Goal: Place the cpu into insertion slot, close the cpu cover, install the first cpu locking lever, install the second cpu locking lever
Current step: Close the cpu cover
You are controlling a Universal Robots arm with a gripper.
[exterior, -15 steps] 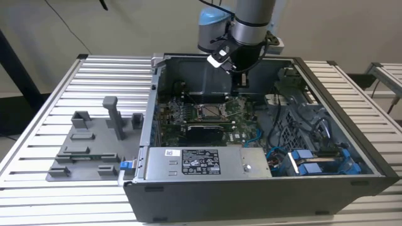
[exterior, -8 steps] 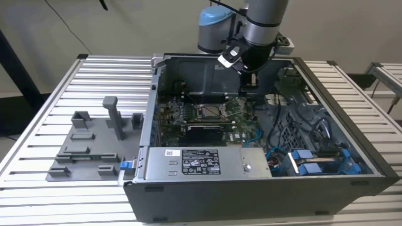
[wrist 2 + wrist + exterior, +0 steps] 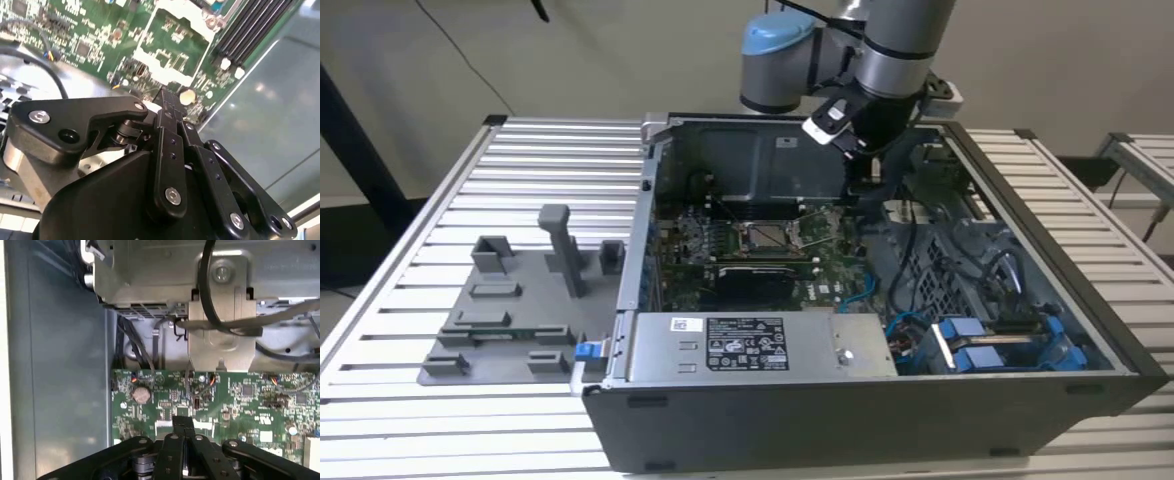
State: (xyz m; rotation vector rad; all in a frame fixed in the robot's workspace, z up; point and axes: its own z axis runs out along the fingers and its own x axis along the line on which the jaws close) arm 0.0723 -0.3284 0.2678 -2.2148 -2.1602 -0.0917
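Jaws pressed together, your gripper (image 3: 183,421) hovers at the motherboard (image 3: 250,395) edge; cpu placement likely needs squaring over the insertion slot (image 3: 767,237).

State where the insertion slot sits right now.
In the exterior view, the insertion slot lies at the middle of the green motherboard inside the open computer case, to the exterior view's left of the gripper.
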